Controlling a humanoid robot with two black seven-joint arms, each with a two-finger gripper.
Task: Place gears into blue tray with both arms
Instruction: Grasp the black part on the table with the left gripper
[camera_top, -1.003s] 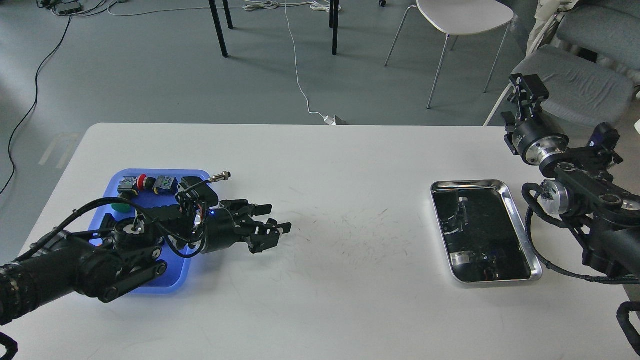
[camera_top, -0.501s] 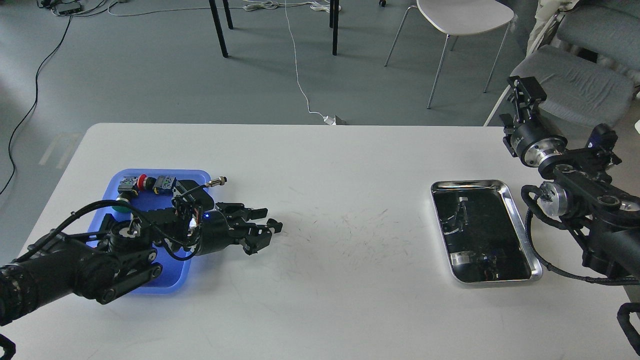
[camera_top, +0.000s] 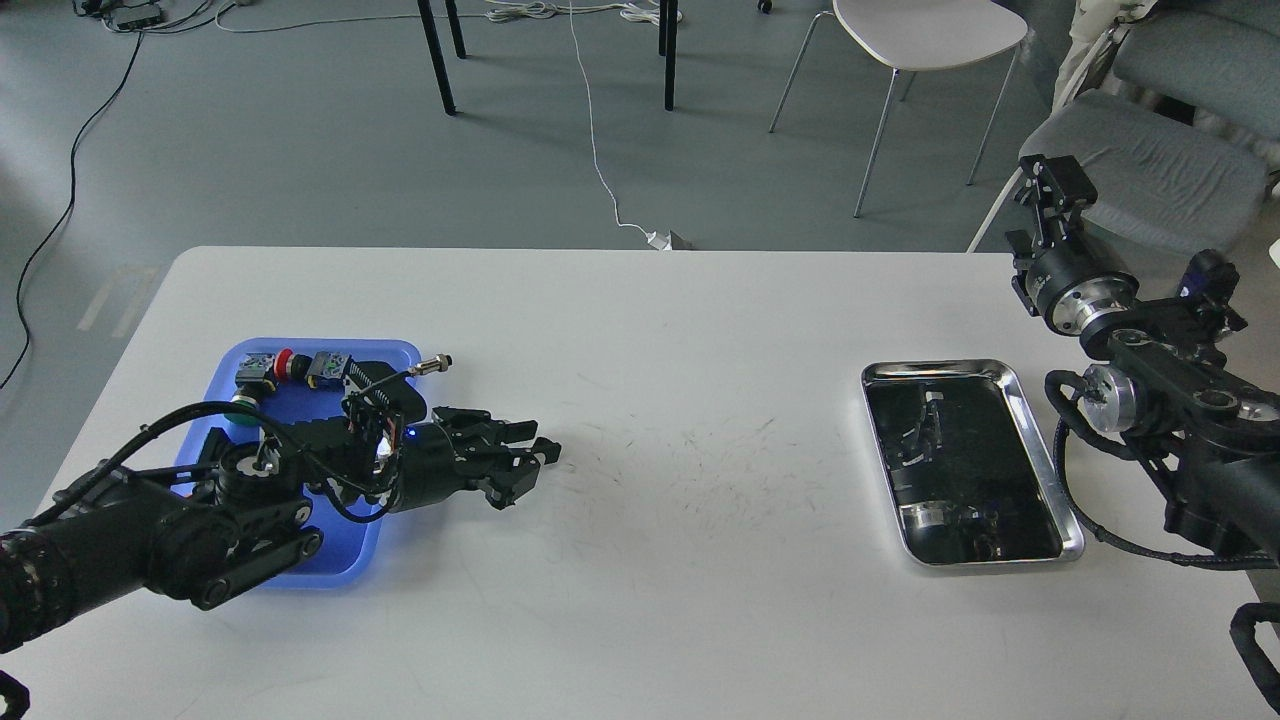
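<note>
The blue tray (camera_top: 330, 577) lies at the table's left, partly under my left arm. My left gripper (camera_top: 540, 445) reaches out past the tray's right edge, low over the bare white table. Its fingers stand a small gap apart and nothing shows between them. My right gripper (camera_top: 1055, 185) is held high over the table's far right corner and points nearly level. It looks dark, and its fingers stand wide apart. No gears can be made out anywhere, neither on the table nor in either tray.
Coloured push-button switches (camera_top: 290, 368) sit at the blue tray's far end, and a metal connector (camera_top: 432, 363) is by its far right corner. A shiny steel tray (camera_top: 1045, 450) with a dark inside lies at the right. Chairs stand beyond the table.
My left gripper has drawn back to the left toward the blue tray, and its fingers have come closer together. The right arm has barely shifted.
</note>
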